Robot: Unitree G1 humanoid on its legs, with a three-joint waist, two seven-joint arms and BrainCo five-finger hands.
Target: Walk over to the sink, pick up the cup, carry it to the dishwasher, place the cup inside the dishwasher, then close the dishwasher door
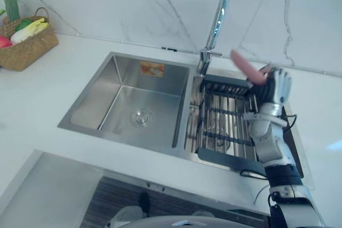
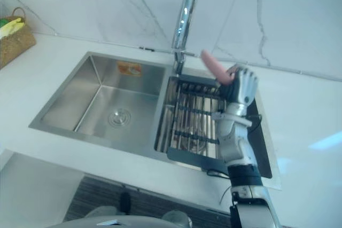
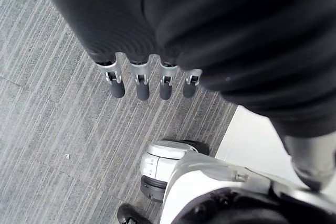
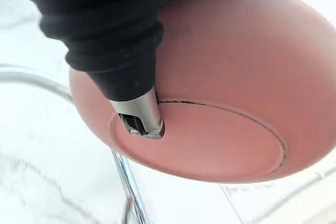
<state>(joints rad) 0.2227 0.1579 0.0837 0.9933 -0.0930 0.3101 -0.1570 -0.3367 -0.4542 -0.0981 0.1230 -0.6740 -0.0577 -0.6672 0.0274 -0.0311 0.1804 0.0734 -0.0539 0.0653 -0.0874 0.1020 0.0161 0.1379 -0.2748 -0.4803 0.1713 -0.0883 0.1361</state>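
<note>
The right hand (image 1: 275,90) is raised over the back right corner of the sink, its fingers and thumb closed round the pink cup (image 1: 247,68). The cup sits tilted in that grip, and in the right wrist view its round base faces the camera with the thumb pressed on the rim of that base. The cup is lifted off everything, near the tap (image 1: 219,14) but apart from it.

Directly below hand and cup lies a dark drying rack (image 1: 224,124) set across the right part of the steel sink (image 1: 107,86). The left basin is deep, with a drain (image 1: 141,117) in its floor. The tap rises from the sink's back edge between the two parts and arches high.

A white bench (image 1: 48,94) runs round the sink, backed by a pale veined marble wall (image 1: 133,4). A wide stretch of bench lies between the basin and a woven basket (image 1: 26,49) of vegetables at the far left corner. More bench runs off to the right of the rack.

The left hand (image 3: 137,80) hangs low with fingers straight (relaxed, holding nothing) above a grey striped carpet floor (image 3: 47,129).
</note>
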